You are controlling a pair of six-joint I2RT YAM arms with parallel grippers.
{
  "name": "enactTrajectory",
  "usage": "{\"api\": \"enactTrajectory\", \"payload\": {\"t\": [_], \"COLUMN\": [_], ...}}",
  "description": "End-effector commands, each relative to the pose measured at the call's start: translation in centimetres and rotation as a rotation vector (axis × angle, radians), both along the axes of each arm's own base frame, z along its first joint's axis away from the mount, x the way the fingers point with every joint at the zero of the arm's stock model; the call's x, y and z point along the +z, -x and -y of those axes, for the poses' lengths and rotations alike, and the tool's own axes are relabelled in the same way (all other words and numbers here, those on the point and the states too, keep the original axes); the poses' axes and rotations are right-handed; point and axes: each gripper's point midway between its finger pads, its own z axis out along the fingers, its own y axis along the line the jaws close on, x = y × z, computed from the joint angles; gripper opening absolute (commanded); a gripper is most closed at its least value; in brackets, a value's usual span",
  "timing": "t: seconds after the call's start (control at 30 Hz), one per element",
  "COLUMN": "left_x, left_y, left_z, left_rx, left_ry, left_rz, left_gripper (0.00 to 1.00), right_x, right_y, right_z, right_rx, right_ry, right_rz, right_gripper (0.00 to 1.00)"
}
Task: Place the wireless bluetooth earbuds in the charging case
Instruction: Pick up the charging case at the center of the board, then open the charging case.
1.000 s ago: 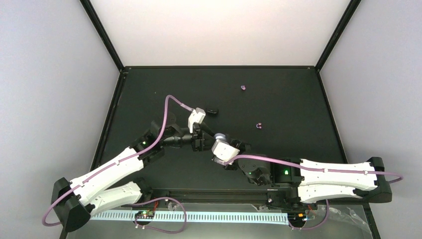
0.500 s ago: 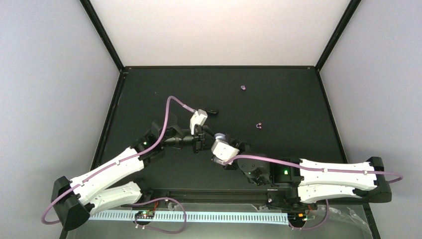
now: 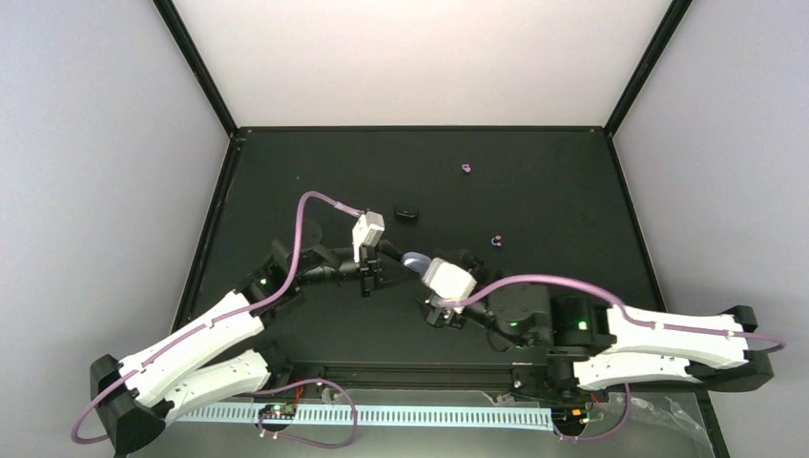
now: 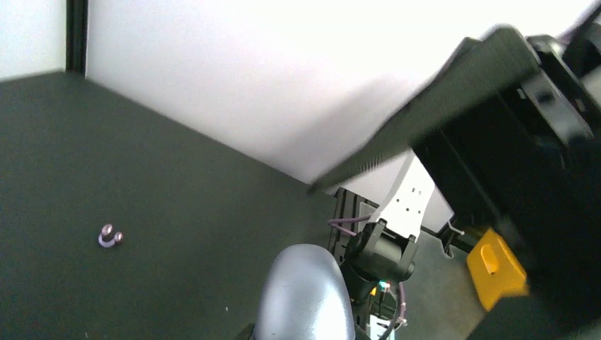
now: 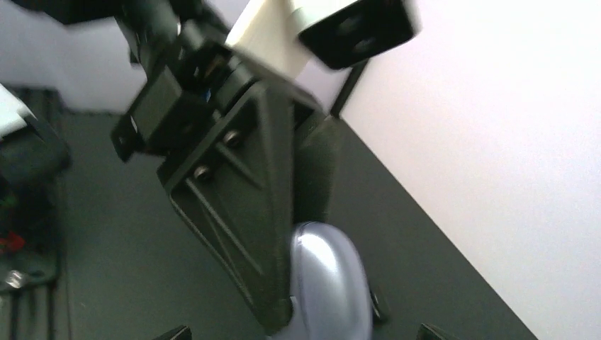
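Mid-table (image 3: 572, 191), the left gripper (image 3: 384, 256) clamps tight on the charging case (image 3: 415, 260). The right gripper (image 3: 439, 260) faces it, fingers spread wide, gripping nothing. 1 earbud (image 3: 494, 240) lies at 3 o'clock from the case, the 2nd earbud (image 3: 466, 169) farther off at 1 o'clock.
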Motion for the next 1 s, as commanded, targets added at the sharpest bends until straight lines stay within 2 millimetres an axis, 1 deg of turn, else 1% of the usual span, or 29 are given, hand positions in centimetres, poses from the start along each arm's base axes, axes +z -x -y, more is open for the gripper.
{"api": "enactTrajectory", "payload": {"t": [0.0,0.1,0.2,0.37,0.47,0.57,0.7,0.97], "left_x": [3.4,4.4,5.4,6.7,7.1,7.3,7.5,7.7], "left_y": [3.0,4.8,6.0,7.2,7.7,8.1,8.4,9.1], "left_z": [-1.1,-1.8,-2.3,-2.5,-2.4,-2.5,-2.5,-2.6], "left_rx": [-0.108,-0.168,-0.205,-0.26,-0.279,-0.287,-0.291,-0.305], "left_ry": [0.062,0.108,0.161,0.194,0.2,0.21,0.217,0.226], "left_rz": [0.223,0.314,0.367,0.399,0.405,0.413,0.42,0.429], "left_gripper": [0.01,0.02,0.01,0.01,0.01,0.02,0.02,0.02], "right_x": [5.9,8.2,8.9,8.6,8.9,8.5,8.2,7.7], "right_y": [2.3,2.3,2.2,2.9,3.0,2.9,2.6,0.7], "right_z": [1.7,3.3,3.9,2.5,2.1,1.4,1.1,1.5], "right_rx": [0.129,0.13,0.13,0.179,0.183,0.181,0.157,0.032], "right_ry": [-0.224,-0.329,-0.386,-0.399,-0.425,-0.415,-0.409,-0.404], "right_rz": [-0.105,-0.124,-0.138,-0.191,-0.204,-0.225,-0.237,-0.239], "right_gripper": [0.83,0.89,0.92,0.93,0.93,0.93,0.93,0.93]}}
